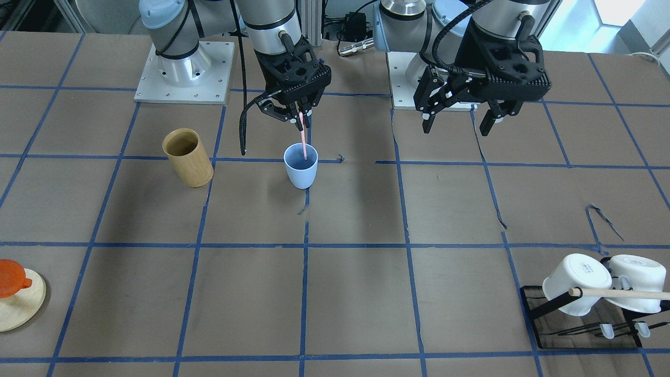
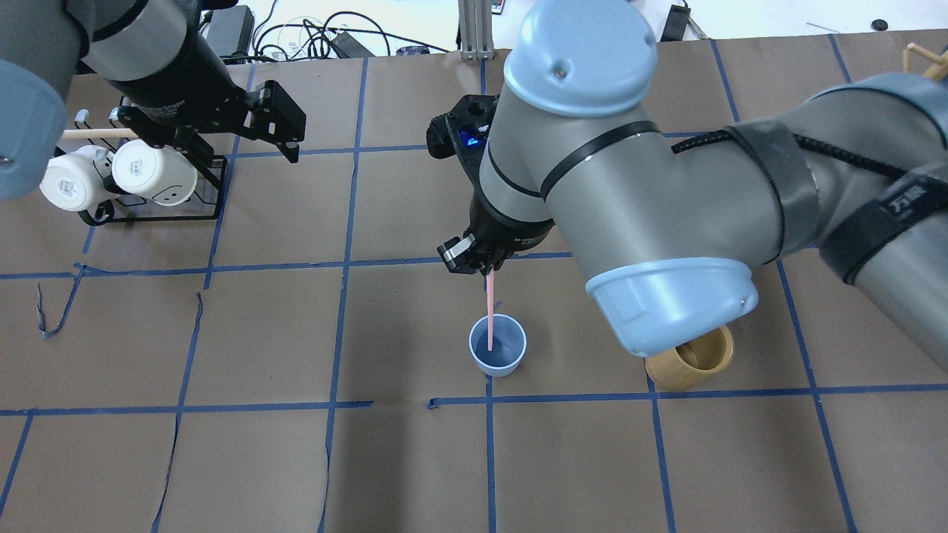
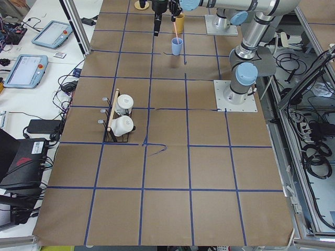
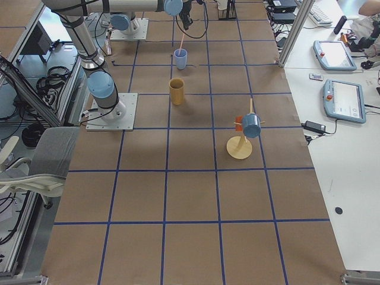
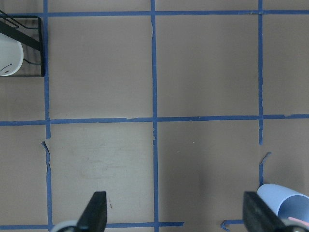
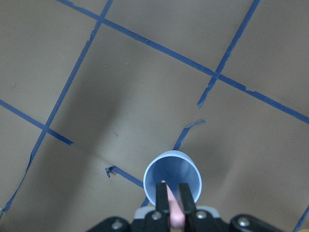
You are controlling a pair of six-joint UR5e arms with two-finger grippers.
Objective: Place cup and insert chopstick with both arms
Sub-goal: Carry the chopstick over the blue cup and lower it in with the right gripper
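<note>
The light blue cup stands upright on the brown table near its middle; it also shows in the overhead view and the right wrist view. My right gripper is shut on the top of a pale pink chopstick, held nearly upright right above the cup. The chopstick's lower end is inside the cup. My left gripper is open and empty, hanging above bare table well to the cup's side. In the left wrist view the cup's rim shows at the lower right, outside the fingers.
A tan bamboo cylinder stands beside the cup, on the right arm's side. A black rack with two white mugs and a long wooden rod sits toward the table's long edge across from my arms' bases. An orange cup hangs on a wooden stand toward the same edge.
</note>
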